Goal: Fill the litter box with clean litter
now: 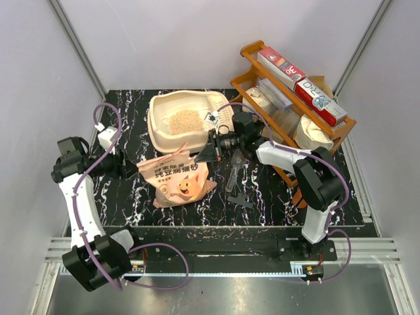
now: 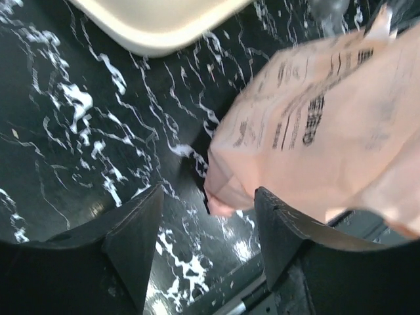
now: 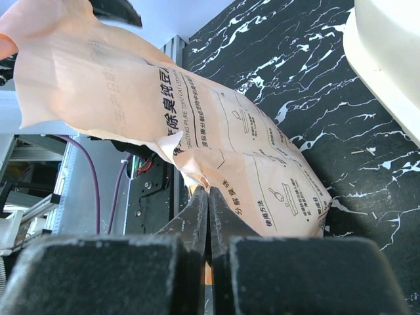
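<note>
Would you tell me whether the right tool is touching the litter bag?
Touching: the right wrist view shows the right tool pinching a fold of the litter bag.

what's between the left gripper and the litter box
Mostly bare black marbled tabletop, seen in the left wrist view between the open left gripper and the litter box rim; the pink litter bag pokes a corner in from the right.

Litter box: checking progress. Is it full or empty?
Partly filled: a tan litter pile lies mid-tray; the litter box floor around it is bare.
</note>
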Motion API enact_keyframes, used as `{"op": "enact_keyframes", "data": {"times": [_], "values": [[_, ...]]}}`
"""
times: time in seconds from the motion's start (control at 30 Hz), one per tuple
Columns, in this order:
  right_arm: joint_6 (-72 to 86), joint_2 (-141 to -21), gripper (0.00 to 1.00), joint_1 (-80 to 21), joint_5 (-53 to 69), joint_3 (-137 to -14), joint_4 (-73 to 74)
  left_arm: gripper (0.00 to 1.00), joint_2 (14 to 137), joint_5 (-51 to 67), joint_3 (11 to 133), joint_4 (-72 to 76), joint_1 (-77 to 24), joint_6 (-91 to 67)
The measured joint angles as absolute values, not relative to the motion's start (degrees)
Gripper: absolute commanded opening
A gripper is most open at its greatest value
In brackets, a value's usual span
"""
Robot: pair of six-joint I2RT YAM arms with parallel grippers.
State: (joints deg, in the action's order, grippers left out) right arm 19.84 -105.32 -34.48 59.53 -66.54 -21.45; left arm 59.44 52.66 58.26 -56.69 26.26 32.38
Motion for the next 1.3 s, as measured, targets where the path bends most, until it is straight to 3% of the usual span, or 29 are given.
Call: {"op": "enact_keyframes", "data": {"times": [0.33,0.53,0.8,1.0,1.1,1.3], "values": [[20.67,-106.08,0.00,-34.33,59.66,-68.03,-18.90,0.67,59.29,52.93,55.51,-72.93,25.67,52.16],[20.73,-106.08,0.00,-34.33,59.66,-68.03,-18.83,0.67,59.13,54.63,55.53,-75.07,25.30,55.57],[21.23,-106.08,0.02,-34.33,59.70,-68.03,-18.90,0.59,57.17,59.64,49.93,-50.98,15.11,34.35],[21.41,-106.08,0.14,-34.17,59.72,-68.03,-19.03,0.48,56.34,58.00,45.43,-37.04,10.07,20.21],[21.74,-106.08,0.00,-33.98,59.77,-68.01,-19.55,0.44,56.21,56.75,45.17,-32.49,10.07,15.05],[23.33,-106.10,0.00,-33.61,61.89,-68.01,-19.81,0.35,55.64,54.48,44.88,-29.17,10.35,7.49]]}}
